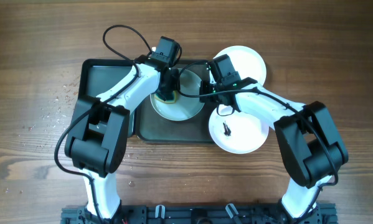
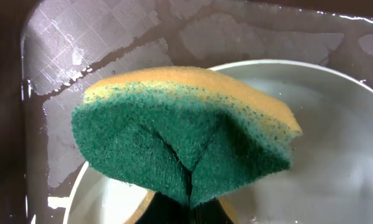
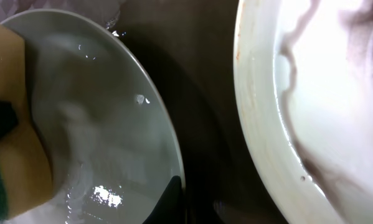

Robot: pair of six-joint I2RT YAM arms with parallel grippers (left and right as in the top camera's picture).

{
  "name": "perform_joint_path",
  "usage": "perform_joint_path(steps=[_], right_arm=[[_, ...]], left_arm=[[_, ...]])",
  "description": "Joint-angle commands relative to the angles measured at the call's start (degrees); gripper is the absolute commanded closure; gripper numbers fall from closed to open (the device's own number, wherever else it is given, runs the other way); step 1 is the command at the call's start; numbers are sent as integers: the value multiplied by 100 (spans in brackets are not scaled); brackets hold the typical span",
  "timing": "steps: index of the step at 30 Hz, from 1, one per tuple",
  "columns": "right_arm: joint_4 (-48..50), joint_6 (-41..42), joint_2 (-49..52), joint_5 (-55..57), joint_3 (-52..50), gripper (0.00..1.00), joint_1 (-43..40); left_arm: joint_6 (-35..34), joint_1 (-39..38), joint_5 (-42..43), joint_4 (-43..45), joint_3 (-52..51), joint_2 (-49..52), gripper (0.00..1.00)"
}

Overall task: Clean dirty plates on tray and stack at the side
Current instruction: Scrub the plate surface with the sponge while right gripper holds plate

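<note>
A white plate (image 1: 189,109) lies in the middle of the dark grey tray (image 1: 105,81). My left gripper (image 1: 167,90) is shut on a green and yellow sponge (image 2: 180,130), which is folded and pressed onto that plate (image 2: 342,162); its dark fingertips show at the sponge's lower edge. My right gripper (image 1: 206,92) is shut on the plate's right rim (image 3: 174,155), with one dark finger (image 3: 169,198) lying inside the rim. A second plate (image 1: 242,134), marked with a dark smudge, sits on the table to the right. A third plate (image 1: 248,62) lies at the back right.
The tray floor (image 2: 93,56) is wet with patches of water. A plate with brownish streaks (image 3: 317,93) lies close on the right in the right wrist view. Water droplets speckle the wooden table (image 1: 55,106) left of the tray.
</note>
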Motion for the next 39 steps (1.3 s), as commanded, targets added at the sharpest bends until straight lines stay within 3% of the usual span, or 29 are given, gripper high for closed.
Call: perform_joint_path(steps=[1, 6, 16, 23, 26, 31, 39], right_arm=[[2, -181, 186, -90, -35, 96, 33], [9, -188, 186, -90, -37, 96, 81], [81, -330, 186, -90, -35, 96, 186], [90, -332, 186, -90, -35, 96, 186], [92, -330, 186, -90, -37, 96, 186], [92, -330, 186, -92, -35, 96, 186], [92, -323, 186, -90, -35, 96, 186]], left_arm=[[-50, 17, -50, 76, 13, 199, 96], [0, 17, 608, 361, -138, 601, 96], [922, 68, 2717, 647, -74, 413, 96], [942, 98, 2704, 673, 94, -605, 96], [938, 98, 2138, 584, 94, -1005, 96], [920, 98, 1307, 227, 90, -822, 96], [874, 98, 772, 433, 33, -457, 96]])
